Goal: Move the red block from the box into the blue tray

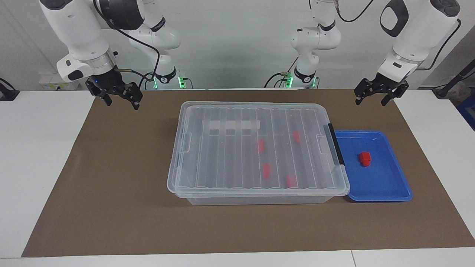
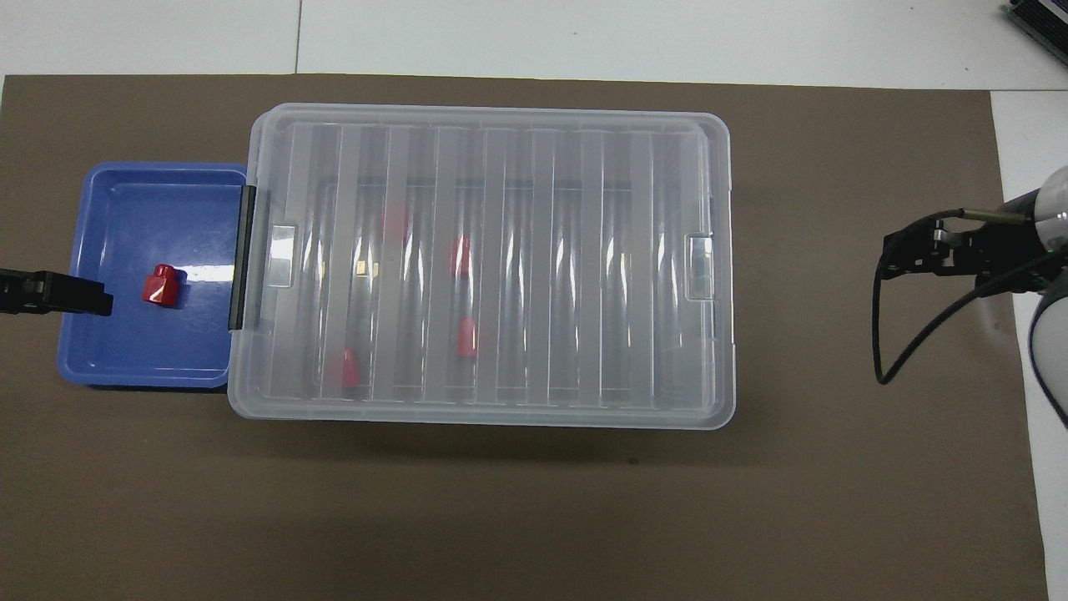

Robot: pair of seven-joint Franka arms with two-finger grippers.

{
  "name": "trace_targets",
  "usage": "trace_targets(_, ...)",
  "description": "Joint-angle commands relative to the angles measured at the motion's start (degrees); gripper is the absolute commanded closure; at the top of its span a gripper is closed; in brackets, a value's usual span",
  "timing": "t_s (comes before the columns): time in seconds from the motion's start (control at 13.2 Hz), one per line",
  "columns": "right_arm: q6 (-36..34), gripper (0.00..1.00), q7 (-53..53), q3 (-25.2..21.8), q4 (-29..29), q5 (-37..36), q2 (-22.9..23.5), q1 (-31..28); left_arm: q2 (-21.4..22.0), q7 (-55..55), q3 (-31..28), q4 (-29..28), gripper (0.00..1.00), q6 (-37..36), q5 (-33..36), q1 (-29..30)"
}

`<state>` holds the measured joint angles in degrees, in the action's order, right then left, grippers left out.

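The box [image 1: 256, 111], a large clear bin with its ribbed lid on, lies mid-mat. Several red blocks [image 1: 261, 145] show blurred through the lid [image 2: 492, 133]. Against the box's black-latched end sits the blue tray [image 1: 374, 185], toward the left arm's end of the table. One red block [image 1: 364, 158] rests in it, also clear from above as the red block [image 2: 161, 285] in the tray [image 2: 142, 351]. My left gripper [image 1: 372, 101] hangs open and holds nothing, raised over the mat by the tray's outer end [image 2: 75, 296]. My right gripper [image 1: 121, 103] hangs open over the mat's other end [image 2: 909, 255], holding nothing.
A brown mat [image 1: 111, 193] covers the table's middle, with white tabletop [image 1: 33, 167] around it. A black cable [image 2: 884, 334] loops down from the right wrist. The mat between the right gripper and the box is bare.
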<state>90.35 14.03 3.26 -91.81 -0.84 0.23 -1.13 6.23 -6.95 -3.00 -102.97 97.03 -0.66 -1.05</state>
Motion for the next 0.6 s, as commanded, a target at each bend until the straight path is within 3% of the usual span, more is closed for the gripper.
trace_targets(0.0,0.88,0.00,0.47,0.52,-1.79,-0.74,-1.37,-0.45,1.24,-0.08,6.76,-1.44,0.00,0.36,0.04,6.92)
trace_targets(0.53,0.88,0.00,0.48,0.43,-1.80,-0.74,-1.46,-0.46,1.50,0.01,6.87,-2.32,0.00,-0.34,0.13,7.02)
